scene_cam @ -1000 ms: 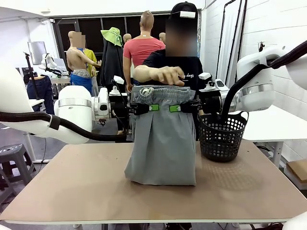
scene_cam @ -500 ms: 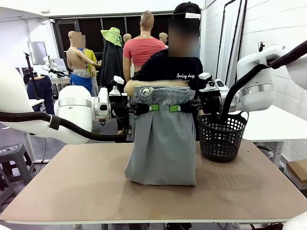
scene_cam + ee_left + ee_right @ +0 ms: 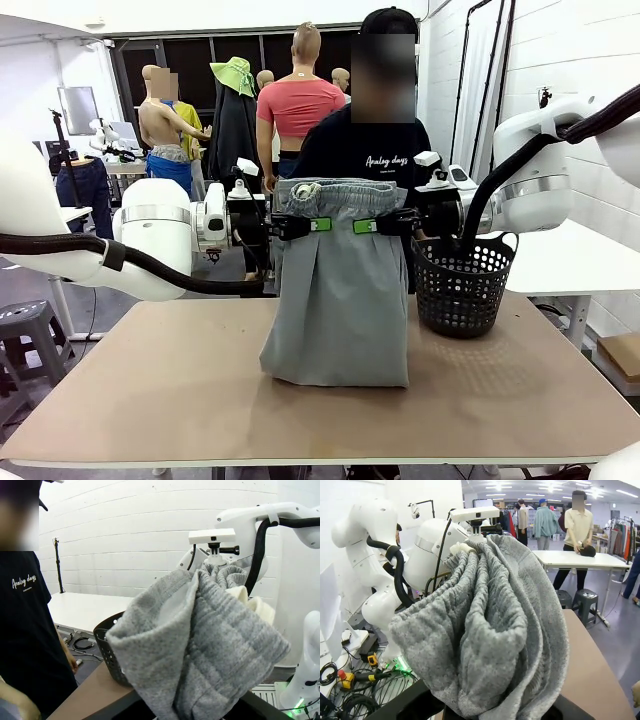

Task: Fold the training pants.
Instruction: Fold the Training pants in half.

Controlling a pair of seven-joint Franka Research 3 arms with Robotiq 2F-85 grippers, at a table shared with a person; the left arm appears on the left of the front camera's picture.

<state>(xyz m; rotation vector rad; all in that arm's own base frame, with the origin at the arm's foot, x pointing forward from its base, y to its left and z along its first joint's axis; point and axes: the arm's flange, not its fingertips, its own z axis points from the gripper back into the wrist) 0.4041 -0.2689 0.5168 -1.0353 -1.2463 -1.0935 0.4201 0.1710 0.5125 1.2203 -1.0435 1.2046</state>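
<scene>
The light grey training pants point(image 3: 340, 300) hang upright above the table, waistband on top and lower end hanging smooth and straight. My left gripper point(image 3: 316, 225) is shut on the waistband's left part. My right gripper point(image 3: 366, 226) is shut on its right part, close beside the left one. In the left wrist view the gathered grey cloth point(image 3: 200, 645) bulges right in front of the camera and hides the fingers. The right wrist view shows the same bunched pants point(image 3: 490, 630) covering that gripper's fingers. A person point(image 3: 365, 145) stands behind the pants, hands lowered.
A black mesh basket point(image 3: 463, 283) stands on the table just right of the pants, under my right arm. The brown tabletop point(image 3: 150, 390) has free room at the left and front. White tables stand farther off.
The person's hand, reaching over the waistband a second ago, has drawn back and dropped behind the pants. Both grippers and the pants have stayed still.
</scene>
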